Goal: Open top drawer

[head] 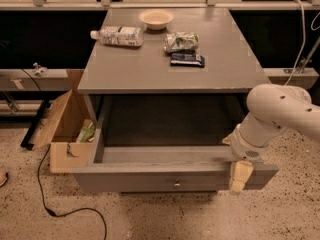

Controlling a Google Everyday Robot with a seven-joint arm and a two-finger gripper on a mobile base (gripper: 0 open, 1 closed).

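The top drawer of the grey cabinet stands pulled far out toward me, its inside bare, with a small round metal knob at the middle of its front. My gripper hangs from the white arm over the right end of the drawer's front edge. One cream finger shows against the front panel, well to the right of the knob. The gripper holds nothing that I can see.
On the cabinet top lie a plastic bottle, a white bowl, a green snack bag and a dark packet. An open cardboard box stands at the left. A black cable runs over the speckled floor.
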